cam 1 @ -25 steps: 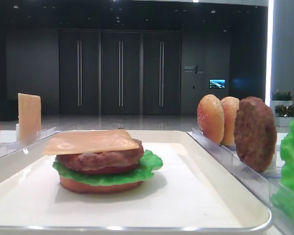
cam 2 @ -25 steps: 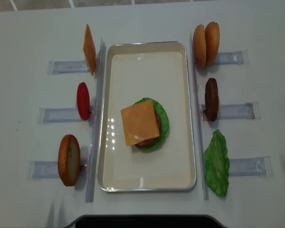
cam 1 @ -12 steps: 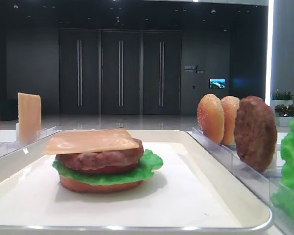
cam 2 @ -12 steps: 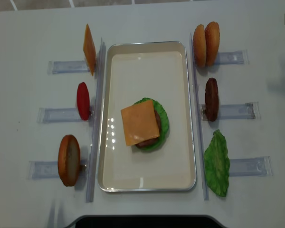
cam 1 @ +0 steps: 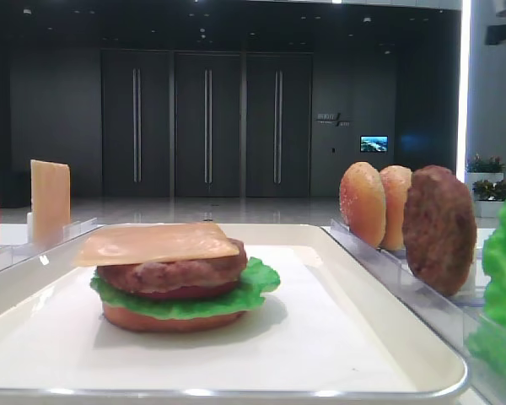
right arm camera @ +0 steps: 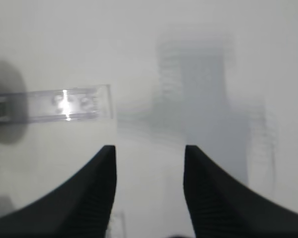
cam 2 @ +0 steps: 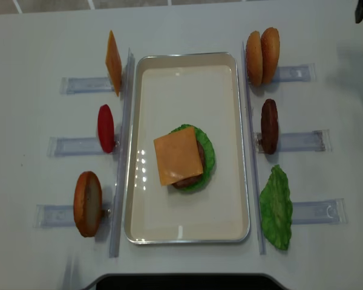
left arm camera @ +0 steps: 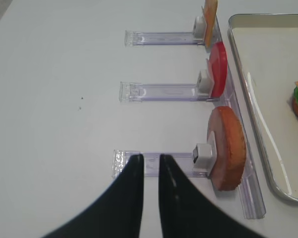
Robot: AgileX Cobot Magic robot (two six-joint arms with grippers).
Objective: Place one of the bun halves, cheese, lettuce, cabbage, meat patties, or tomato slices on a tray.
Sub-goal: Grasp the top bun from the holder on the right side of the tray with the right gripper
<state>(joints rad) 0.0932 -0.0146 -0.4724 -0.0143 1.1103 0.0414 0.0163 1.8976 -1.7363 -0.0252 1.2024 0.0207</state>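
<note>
Low exterior view: tray (cam 1: 367,278) holds a stacked burger with a cheese (cam 1: 156,243) slice on top, over a meat patty (cam 1: 173,274), lettuce (cam 1: 261,287) and a reddish base whose make-up is hard to tell. Two bun halves (cam 1: 363,204) and a second patty (cam 1: 438,229) stand on edge at right; green leaf at the far right is cut off by the frame.

Right wrist view: blurred. Right gripper (right arm camera: 150,193) has jaws apart, nothing between them, above bare table (right arm camera: 188,49); one clear rack (right arm camera: 69,104) end shows.

Left wrist view: left gripper (left arm camera: 150,171) jaws nearly together, empty, over a rack beside an upright bun (left arm camera: 228,148). Tomato slice (left arm camera: 218,77) behind it; a cheese slice is cut off at the top edge.

Overhead view: burger sits about in the middle of the tray. The left gripper is out of frame; the dark shape at top right is the edge of the right gripper.
</note>
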